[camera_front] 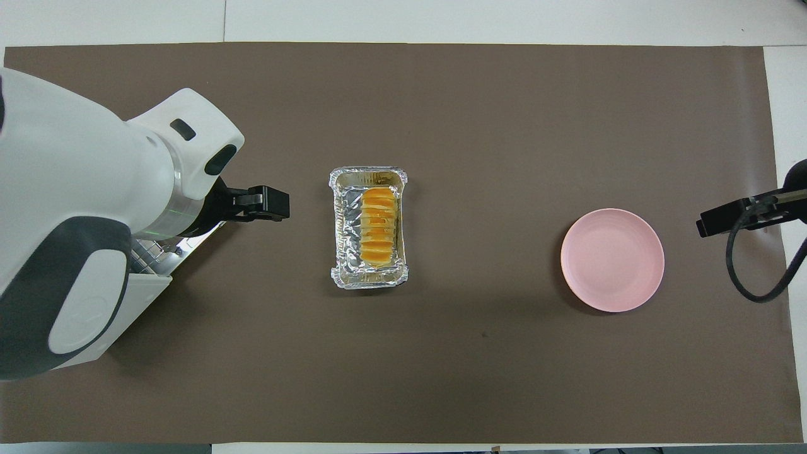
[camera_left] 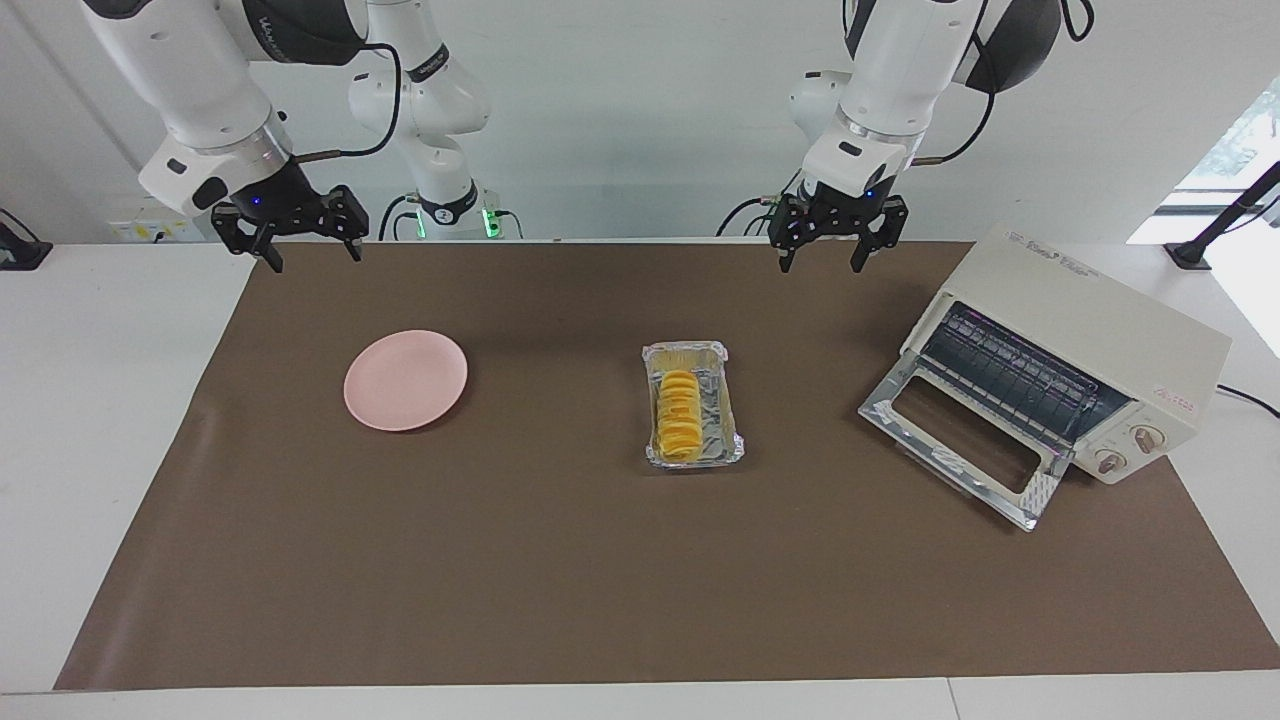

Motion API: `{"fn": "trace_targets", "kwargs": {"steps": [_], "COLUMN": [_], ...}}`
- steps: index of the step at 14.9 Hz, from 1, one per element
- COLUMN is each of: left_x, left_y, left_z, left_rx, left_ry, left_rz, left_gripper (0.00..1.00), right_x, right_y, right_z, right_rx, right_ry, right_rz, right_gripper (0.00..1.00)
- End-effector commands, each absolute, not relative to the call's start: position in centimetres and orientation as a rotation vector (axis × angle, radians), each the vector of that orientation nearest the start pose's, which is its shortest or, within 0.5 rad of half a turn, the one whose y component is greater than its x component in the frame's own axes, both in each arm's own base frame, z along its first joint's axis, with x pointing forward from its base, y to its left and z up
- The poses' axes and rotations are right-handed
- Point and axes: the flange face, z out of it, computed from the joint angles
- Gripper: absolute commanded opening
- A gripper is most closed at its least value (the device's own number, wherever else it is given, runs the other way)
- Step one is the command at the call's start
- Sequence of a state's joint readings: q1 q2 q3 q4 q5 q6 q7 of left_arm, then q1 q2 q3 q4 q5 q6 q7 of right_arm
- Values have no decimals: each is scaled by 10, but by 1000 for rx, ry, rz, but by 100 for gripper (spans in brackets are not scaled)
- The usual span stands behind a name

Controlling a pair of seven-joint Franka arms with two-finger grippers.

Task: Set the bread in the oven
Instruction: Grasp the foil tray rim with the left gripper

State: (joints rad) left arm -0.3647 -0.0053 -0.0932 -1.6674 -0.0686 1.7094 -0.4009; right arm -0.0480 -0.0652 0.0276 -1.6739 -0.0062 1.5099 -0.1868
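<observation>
Your left gripper (camera_left: 836, 236) and right gripper (camera_left: 287, 228) hang unclenched, empty; bread (camera_left: 679, 414) waits in its foil tray (camera_left: 722, 352), oven (camera_left: 1085, 340) door dropped ready.

A flat white surface (camera_left: 120, 400) holds a big brown mat (camera_left: 560, 560). On the mat sit a round pink plate (camera_left: 405, 380), a shiny silver foil tray (camera_left: 720, 405) and a boxy cream-white oven (camera_left: 1090, 330).

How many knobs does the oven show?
2: both on the oven's front panel beside the open door, one knob above the other. The overhead view hides them.
</observation>
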Motion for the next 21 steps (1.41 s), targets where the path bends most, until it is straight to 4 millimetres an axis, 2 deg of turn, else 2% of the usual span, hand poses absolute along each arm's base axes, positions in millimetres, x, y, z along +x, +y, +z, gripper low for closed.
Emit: {"fn": "trace_targets", "kwargs": {"steps": [1, 2, 3, 5, 6, 7, 10, 11, 17, 21], "left_x": [528, 540, 549, 547, 539, 536, 532, 530, 516, 509], "left_y": [-339, -371, -394, -425, -446, -456, -456, -456, -451, -447], "left_z": [521, 500, 476, 447, 414, 400, 368, 363, 341, 335], "left_rx": [-3207, -3194, -3189, -3206, -3177, -3173, -3180, -3174, -3156, -3141], "left_ry": [25, -25, -62, -37, -5, -21, -62, -78, -122, -125], "left_rz": [90, 88, 71, -2, 29, 25, 17, 25, 50, 72], "left_gripper": [100, 100, 100, 100, 100, 100, 100, 97, 43, 31], "right_x": [525, 525, 525, 523, 523, 523, 524, 524, 521, 521], "right_y": [-23, -25, -27, -29, -29, -29, -30, -30, -23, -24], "right_z": [606, 606, 607, 607, 607, 607, 607, 607, 606, 607], "right_rx": [-3121, -3120, -3121, -3121, -3121, -3121, -3122, -3125, -3124, -3124], "right_ry": [-245, -240, -233, -228, -228, -228, -216, -218, -247, -242], "right_rz": [149, 144, 141, 143, 143, 143, 139, 142, 154, 152], "right_gripper": [100, 100, 100, 100, 100, 100, 100, 100, 100, 100]}}
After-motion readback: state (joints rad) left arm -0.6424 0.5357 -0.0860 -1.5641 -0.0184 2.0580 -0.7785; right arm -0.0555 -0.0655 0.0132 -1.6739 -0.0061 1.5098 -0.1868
